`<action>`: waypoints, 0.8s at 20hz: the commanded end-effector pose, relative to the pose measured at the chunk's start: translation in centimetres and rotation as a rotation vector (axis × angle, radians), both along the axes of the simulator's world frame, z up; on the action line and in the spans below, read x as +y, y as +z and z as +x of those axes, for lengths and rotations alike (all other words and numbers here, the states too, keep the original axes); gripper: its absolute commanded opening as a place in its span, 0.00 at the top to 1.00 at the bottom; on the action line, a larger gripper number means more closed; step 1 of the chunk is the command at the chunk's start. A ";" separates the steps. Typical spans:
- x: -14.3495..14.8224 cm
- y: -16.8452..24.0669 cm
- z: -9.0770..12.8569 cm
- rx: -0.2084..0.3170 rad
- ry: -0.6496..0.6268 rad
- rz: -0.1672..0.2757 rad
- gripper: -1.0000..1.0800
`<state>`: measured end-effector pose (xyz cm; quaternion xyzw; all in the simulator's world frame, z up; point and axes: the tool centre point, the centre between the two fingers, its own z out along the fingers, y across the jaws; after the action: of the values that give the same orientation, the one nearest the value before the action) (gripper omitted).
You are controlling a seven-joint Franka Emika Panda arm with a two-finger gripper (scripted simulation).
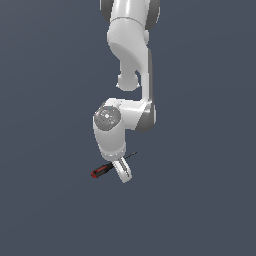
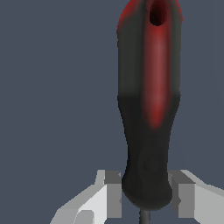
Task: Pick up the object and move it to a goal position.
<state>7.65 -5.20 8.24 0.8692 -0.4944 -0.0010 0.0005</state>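
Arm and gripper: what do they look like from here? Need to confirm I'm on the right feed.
The arm is glossy white with rounded links and dark grey bands at the joints; one joint has a grey circular cap. The gripper has white angular fingers with grey blocky pads. No cables or markings show.

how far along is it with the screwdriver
Done: the arm has reached the screwdriver, and the claw straddles it near where handle meets shaft. In hand: the grasp; in the wrist view the fingers flank the handle's dark end, contact unclear. Left: lifting and carrying it to the goal, which no view marks.
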 end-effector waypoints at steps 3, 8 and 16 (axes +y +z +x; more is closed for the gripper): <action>-0.2 4.8 0.8 -0.002 -0.001 -0.001 1.00; -0.3 10.2 1.8 -0.002 -0.001 -0.001 1.00; -0.5 17.7 3.4 -0.002 0.000 -0.002 1.00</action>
<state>10.81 -5.65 24.71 0.8691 -0.4946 0.0006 0.0004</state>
